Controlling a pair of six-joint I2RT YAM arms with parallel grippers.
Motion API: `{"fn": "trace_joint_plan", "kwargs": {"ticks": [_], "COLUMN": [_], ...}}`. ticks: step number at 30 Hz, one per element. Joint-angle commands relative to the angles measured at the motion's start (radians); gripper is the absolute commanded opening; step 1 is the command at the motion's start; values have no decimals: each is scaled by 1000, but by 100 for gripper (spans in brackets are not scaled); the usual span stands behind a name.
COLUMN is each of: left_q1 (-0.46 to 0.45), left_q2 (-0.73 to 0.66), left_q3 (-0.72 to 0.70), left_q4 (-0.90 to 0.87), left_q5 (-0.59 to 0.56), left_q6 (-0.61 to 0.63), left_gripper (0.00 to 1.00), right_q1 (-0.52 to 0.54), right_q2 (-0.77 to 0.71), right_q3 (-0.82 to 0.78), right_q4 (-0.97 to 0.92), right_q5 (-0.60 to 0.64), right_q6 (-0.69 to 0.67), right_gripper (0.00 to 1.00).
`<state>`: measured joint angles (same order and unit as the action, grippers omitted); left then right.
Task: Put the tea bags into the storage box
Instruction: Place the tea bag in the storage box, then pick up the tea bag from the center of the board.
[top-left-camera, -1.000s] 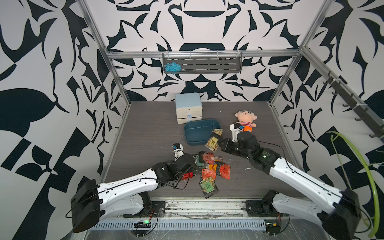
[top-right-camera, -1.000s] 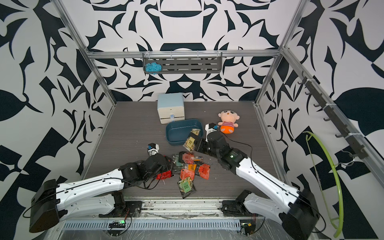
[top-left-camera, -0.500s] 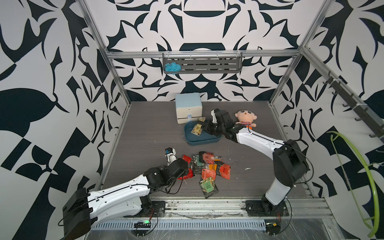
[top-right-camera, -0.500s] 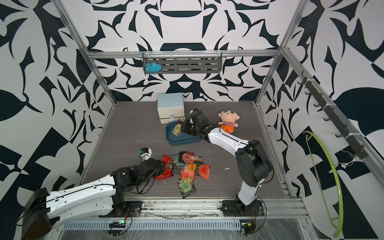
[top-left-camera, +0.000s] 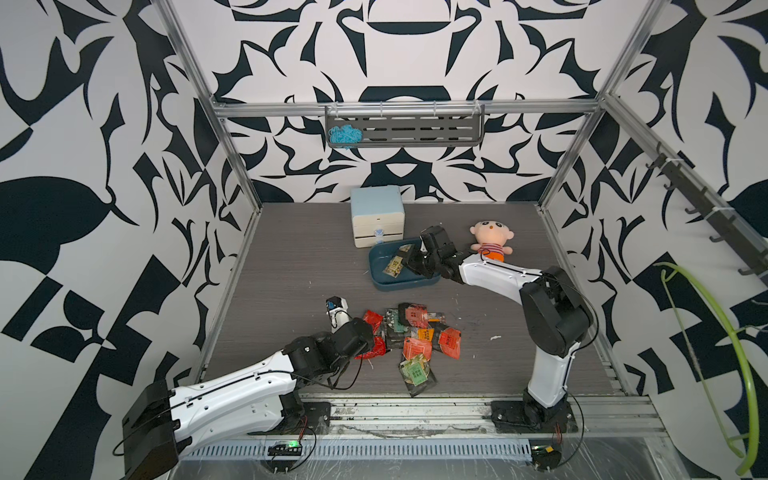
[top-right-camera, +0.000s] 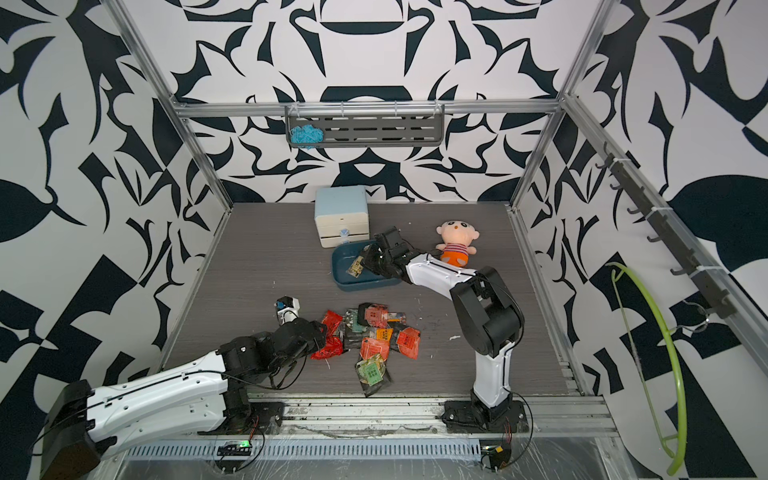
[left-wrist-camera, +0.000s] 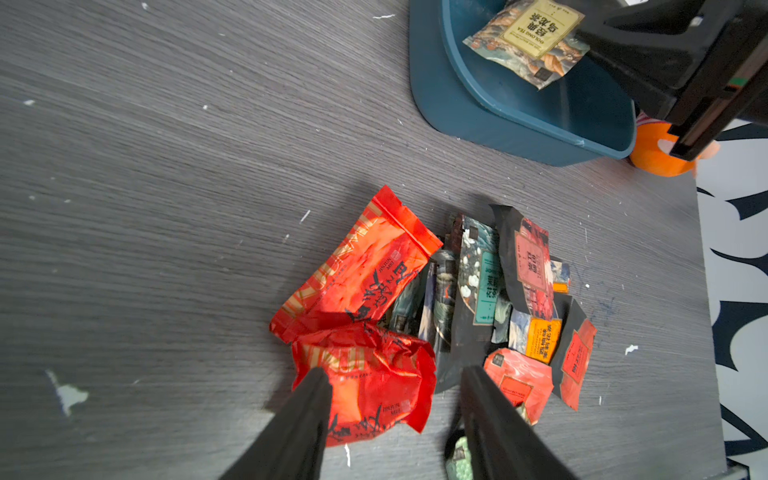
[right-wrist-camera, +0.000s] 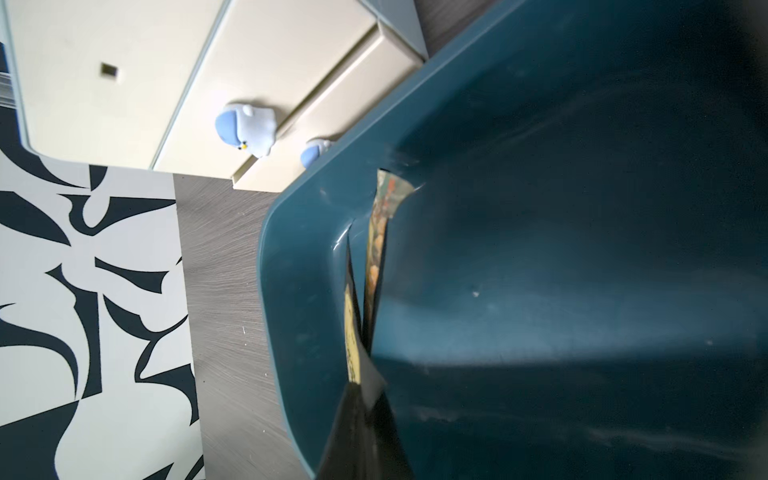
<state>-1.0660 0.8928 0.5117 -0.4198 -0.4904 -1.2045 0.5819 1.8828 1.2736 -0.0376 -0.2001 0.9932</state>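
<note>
Took the box (top-left-camera: 395, 286) as anchor; found the pile (top-left-camera: 415, 345) well apart, robot's side. Saw the left gripper (left-wrist-camera: 395, 374) half open astride a red bag (left-wrist-camera: 365, 386) at the pile's left end; risked pinching a neighbour too. Saw the right gripper (right-wrist-camera: 362, 399) clamped on a tan bag (left-wrist-camera: 528, 37) inside the box, long axis straight out from the jaws, tip by a wall; risked leaning there and slipping out.
</note>
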Motion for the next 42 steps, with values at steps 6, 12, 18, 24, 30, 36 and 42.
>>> {"fn": "trace_joint_plan", "kwargs": {"ticks": [6, 12, 18, 24, 30, 36, 42], "left_q1": [4, 4, 4, 3, -18, -114, -261], "left_q2": [-20, -22, -15, 28, 128, 251, 309], "left_q3": [-29, -18, 18, 55, 100, 143, 154], "left_q4": [-36, -39, -59, 6, 67, 95, 73], "left_q5": [-14, 6, 25, 139, 253, 300, 245], "left_q6": [-6, 14, 36, 98, 141, 137, 65], "left_gripper": [56, 56, 56, 58, 57, 51, 44], "right_q1": [-6, -7, -10, -9, 27, 146, 312], "right_q2": [5, -59, -226, -477, -785, -1020, -1089], "right_q3": [61, 54, 23, -47, -198, -435, -641], "right_q4": [-74, -136, -229, -399, -549, -606, -554], "right_q5": [52, 110, 195, 249, 251, 235, 286], "right_q6": [-27, -74, -184, -353, -397, -268, -120], "right_gripper": [10, 31, 36, 45, 51, 53, 52]}}
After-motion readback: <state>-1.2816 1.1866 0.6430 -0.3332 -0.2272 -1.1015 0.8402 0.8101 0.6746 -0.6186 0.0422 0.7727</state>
